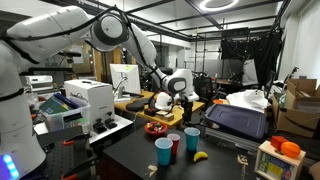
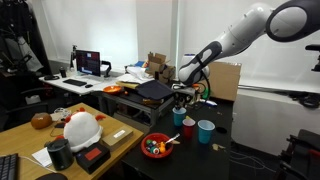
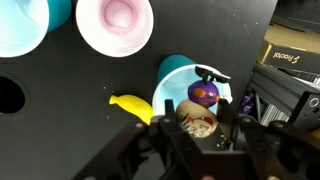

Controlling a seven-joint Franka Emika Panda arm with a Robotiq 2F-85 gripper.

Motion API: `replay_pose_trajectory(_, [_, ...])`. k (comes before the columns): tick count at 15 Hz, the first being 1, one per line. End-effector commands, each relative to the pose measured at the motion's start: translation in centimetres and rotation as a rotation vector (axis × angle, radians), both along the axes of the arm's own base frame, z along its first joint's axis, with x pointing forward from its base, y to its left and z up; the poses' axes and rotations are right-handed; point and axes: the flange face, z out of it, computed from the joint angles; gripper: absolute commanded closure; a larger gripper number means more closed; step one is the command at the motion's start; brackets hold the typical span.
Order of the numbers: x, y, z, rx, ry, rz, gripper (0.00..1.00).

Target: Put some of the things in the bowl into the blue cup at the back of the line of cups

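Note:
My gripper (image 3: 197, 120) is shut on a small cream egg-shaped thing (image 3: 194, 122) with red markings. It hangs right over the blue cup (image 3: 172, 80) at the end of the line. A purple round thing with orange dots (image 3: 204, 94) shows at the cup's mouth; I cannot tell whether it lies inside. In both exterior views the gripper (image 1: 180, 88) (image 2: 183, 97) is above that blue cup (image 1: 191, 139) (image 2: 178, 118). The red bowl (image 1: 150, 130) (image 2: 146, 152), still holding small things (image 2: 153, 146), stands beside the cups. The bowl is out of the wrist view.
A red cup (image 3: 115, 25) (image 1: 175, 143) and a second light-blue cup (image 3: 20, 25) (image 1: 164, 151) continue the line. A yellow banana (image 3: 133, 108) (image 1: 200, 156) lies by the target cup. A box (image 3: 295, 60) stands close to the cup, and printers and clutter ring the black table.

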Motion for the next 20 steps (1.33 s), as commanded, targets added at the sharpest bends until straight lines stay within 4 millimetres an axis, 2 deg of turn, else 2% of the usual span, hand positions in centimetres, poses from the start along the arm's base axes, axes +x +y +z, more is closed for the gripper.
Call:
replay_pose_trajectory(1, [0.6, -0.5, -0.3, -0.035, -0.015, -0.027, 0.79])
replay_pose_trajectory(2, [0.6, -0.6, -0.4, -0.039, -0.012, -0.029, 0.29])
replay_pose_trajectory(3, [0.6, -0.7, -0.6, -0.038, -0.011, -0.030, 0.27])
replay_pose_trajectory(7, [0.6, -0.5, -0.8, -0.038, -0.013, -0.026, 0.01])
replay_pose_trajectory(15, [1.0, 1.8, 2.1, 0.012, -0.061, 0.034, 0.00])
replay_pose_trajectory(17, [1.1, 2.5, 1.9, 0.016, -0.040, 0.051, 0.00])
replay_pose_trajectory(20, [1.1, 4.1, 0.4, 0.008, -0.004, 0.079, 0.00])
